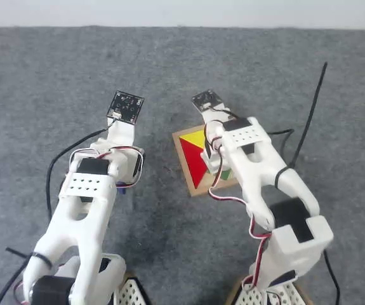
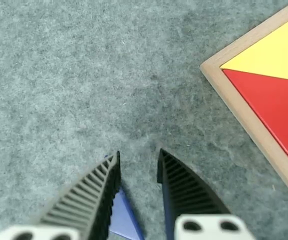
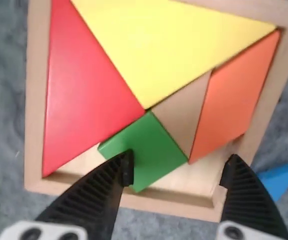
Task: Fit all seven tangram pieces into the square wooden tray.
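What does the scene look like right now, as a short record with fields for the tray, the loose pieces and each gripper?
Tray: square wooden tray on grey carpet, partly filled
In tray: red triangle, yellow triangle, orange piece, green square
Outside tray: light blue piece beside the tray; dark blue piece on the carpet
Left gripper: fingers open, over the carpet, with the dark blue piece showing between them
Right gripper: fingers open, above the tray by the green square
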